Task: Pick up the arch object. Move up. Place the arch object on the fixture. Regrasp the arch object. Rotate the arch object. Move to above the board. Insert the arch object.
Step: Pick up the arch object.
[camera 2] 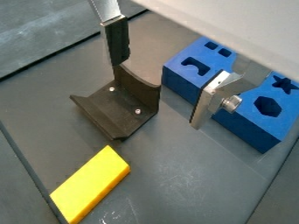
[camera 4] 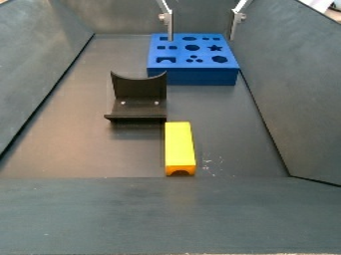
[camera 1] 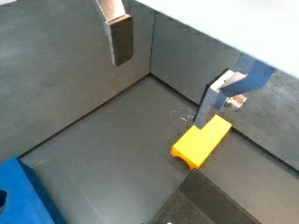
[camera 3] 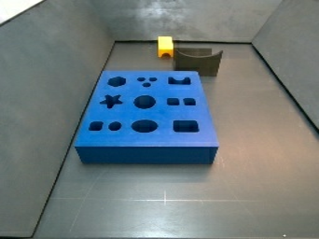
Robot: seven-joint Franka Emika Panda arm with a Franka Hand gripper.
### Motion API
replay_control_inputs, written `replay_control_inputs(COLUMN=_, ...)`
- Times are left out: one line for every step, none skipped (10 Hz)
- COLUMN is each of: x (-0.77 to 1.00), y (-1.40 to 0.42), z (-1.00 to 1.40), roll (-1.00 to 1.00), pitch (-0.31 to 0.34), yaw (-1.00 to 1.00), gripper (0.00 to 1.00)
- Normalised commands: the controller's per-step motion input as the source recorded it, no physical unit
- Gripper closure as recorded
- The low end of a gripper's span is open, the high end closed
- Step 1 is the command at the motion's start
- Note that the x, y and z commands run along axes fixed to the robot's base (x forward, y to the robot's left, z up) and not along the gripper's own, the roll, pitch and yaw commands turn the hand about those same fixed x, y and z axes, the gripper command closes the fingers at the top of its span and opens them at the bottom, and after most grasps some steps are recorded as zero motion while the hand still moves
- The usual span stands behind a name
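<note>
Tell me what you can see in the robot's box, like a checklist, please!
Surface: dark grey floor, bare apart from the items below.
Arch object: the yellow block lies flat on the floor, beside the fixture and apart from it; nothing holds it.
Fixture: the fixture stands between the arch object and the board, with nothing in it.
Board: the blue board lies flat; its shaped holes look unfilled.
Clutter: nothing seen.
Gripper: the gripper hangs above the floor, open, nothing between its fingers.
Cables: nothing seen.
Surroundings: grey walls enclose the floor.
</note>
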Motion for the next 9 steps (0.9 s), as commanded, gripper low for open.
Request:
replay_control_inputs(x=0.26, y=0.32, z=-0.22, roll=-0.06, pitch=-0.016, yaw=0.0, gripper=0.0)
replay_control_inputs(x=0.33, y=0.47, z=-0.37, roll=-0.06, pitch=-0.083, yaw=0.0, gripper=0.0)
replay_control_inputs(x=0.33, y=0.47, z=-0.5, roll=-0.05, pitch=-0.073, yaw=0.0, gripper=0.0)
replay_control_inputs(x=0.25, y=0.4, z=-0.64, roll=-0.02, pitch=-0.093, yaw=0.0, gripper=0.0)
replay_control_inputs(x=0.39, y=0.41, z=-0.7, roll=-0.04, pitch=-0.107, yaw=0.0, gripper=0.0)
replay_control_inputs(x=0.45, y=0.42, z=-0.77, roll=-0.08, pitch=-0.1, yaw=0.0, gripper=0.0)
replay_control_inputs(x=0.4, y=0.39, z=-0.8, roll=-0.08, pitch=-0.106, yaw=0.0, gripper=0.0)
replay_control_inputs(x=0.45, y=0.36, z=-0.82, roll=-0.08, pitch=-0.093, yaw=0.0, gripper=0.0)
replay_control_inputs(x=0.37, y=0.29, z=-0.89, roll=-0.06, pitch=-0.084, yaw=0.0, gripper=0.0)
